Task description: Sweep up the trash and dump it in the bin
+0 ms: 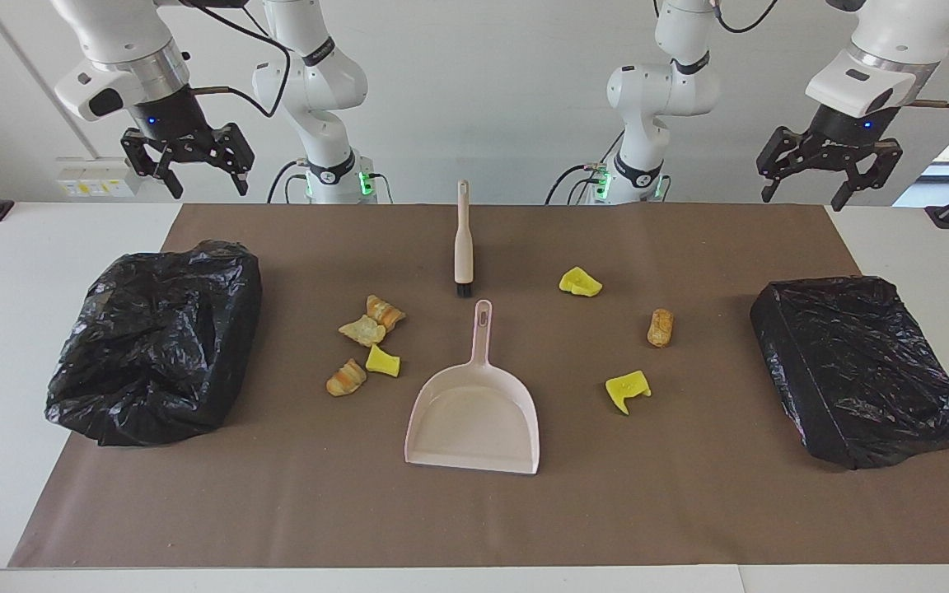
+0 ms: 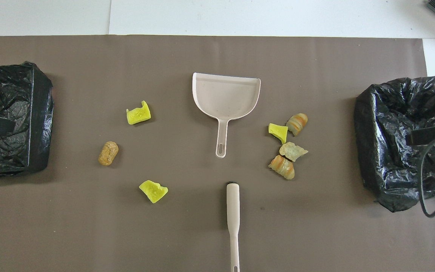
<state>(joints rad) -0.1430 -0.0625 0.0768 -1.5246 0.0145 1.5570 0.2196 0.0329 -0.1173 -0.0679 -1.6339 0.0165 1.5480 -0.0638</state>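
Nothing started yet, as we read it: brush (image 1: 463,239) and dustpan (image 1: 474,408) both lie untouched mid-mat, and all the trash is on the mat (image 1: 689,511).

Right gripper (image 1: 186,169) hangs high over the bin at the right arm's end; fingers spread, nothing held. Left gripper (image 1: 829,173) mirrors it over the left arm's end, also spread and empty. Both arms wait.

Trash, seven bits in two groups:
- Toward the right arm's end, four close together: three pastry lumps (image 1: 365,331) and one yellow wedge (image 1: 382,361), just beside the dustpan's handle side.
- Toward the left arm's end, three scattered: a wedge (image 1: 580,282) nearest the robots, a brown lump (image 1: 661,327), and another wedge (image 1: 628,389) farther out.

Brush lies in line with the dustpan, bristles toward the pan's handle, its own handle pointing at the robots. Pan mouth opens away from the robots.

Two bag-lined bins: one (image 1: 153,338) at the right arm's end, mouth open; one (image 1: 862,366) at the left arm's end.

Step in hand, we judge: picking up the tools. Next move calls for one gripper to come down on the brush handle and the other on the pan handle. The two handles lie close in line, so the arms will need to stay out of each other's way.
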